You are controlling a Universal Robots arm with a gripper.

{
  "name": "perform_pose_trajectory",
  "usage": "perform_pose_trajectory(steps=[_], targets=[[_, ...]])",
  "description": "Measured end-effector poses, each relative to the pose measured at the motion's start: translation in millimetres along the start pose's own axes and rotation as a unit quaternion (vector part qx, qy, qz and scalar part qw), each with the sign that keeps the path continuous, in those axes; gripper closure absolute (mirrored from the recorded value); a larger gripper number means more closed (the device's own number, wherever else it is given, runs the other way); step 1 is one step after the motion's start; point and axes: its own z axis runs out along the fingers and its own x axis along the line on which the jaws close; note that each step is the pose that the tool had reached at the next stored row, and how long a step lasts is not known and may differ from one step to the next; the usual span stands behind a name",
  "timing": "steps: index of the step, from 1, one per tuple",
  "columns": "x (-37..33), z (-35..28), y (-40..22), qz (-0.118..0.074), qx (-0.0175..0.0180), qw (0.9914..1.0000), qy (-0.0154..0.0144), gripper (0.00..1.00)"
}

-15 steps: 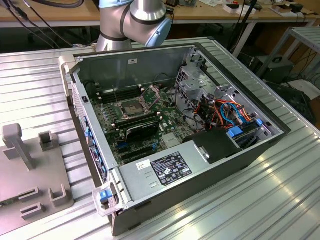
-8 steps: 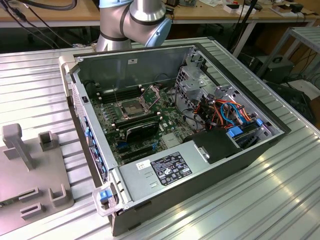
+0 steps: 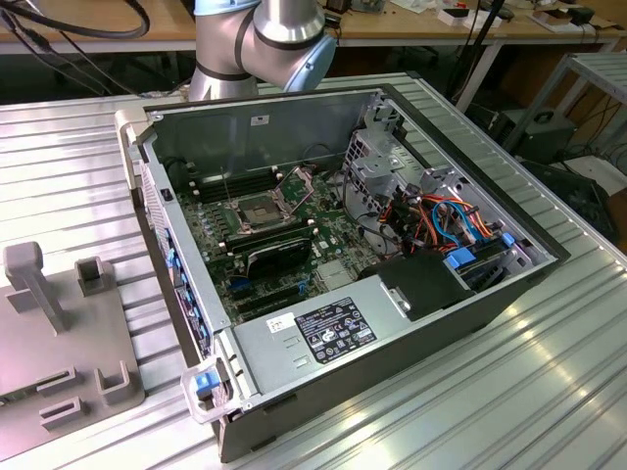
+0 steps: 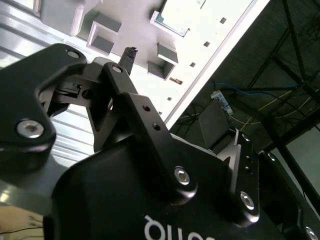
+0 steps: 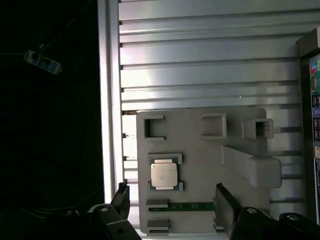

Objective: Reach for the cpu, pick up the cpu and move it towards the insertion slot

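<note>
The cpu (image 5: pixel 164 175), a small square chip with a dull silver face, lies flat in a green-edged nest on the grey fixture plate (image 5: pixel 200 150). In the first wrist view my gripper (image 5: pixel 172 204) hangs above that plate, open, its two black fingers (image 5: pixel 225 207) spread wide with the cpu just beyond the gap between them. Nothing is held. The insertion slot (image 3: pixel 257 211) sits on the motherboard inside the open computer case (image 3: pixel 343 245), its silver frame lifted and the dark centre showing.
A thin green memory strip (image 5: pixel 190 205) lies on the plate beside the cpu. Raised grey blocks (image 5: pixel 250 167) and brackets (image 5: pixel 214 125) stand on the plate. The plate rests on a ribbed aluminium table (image 3: pixel 549 362), whose edge (image 5: pixel 112 100) runs close by. The arm's base (image 3: pixel 265 39) stands behind the case.
</note>
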Motion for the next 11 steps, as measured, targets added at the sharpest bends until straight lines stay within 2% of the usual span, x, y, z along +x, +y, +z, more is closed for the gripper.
perform_pose_trajectory(steps=[2,3,11], targets=[[-0.2,3.5,-0.2,-0.001,0.0001,1.0,0.0,0.22],[-0.3,4.0,-0.2,-0.001,0.0032,0.99999,-0.0002,0.22],[-0.3,5.0,-0.3,-0.001,0.0033,0.99999,-0.0002,0.22]])
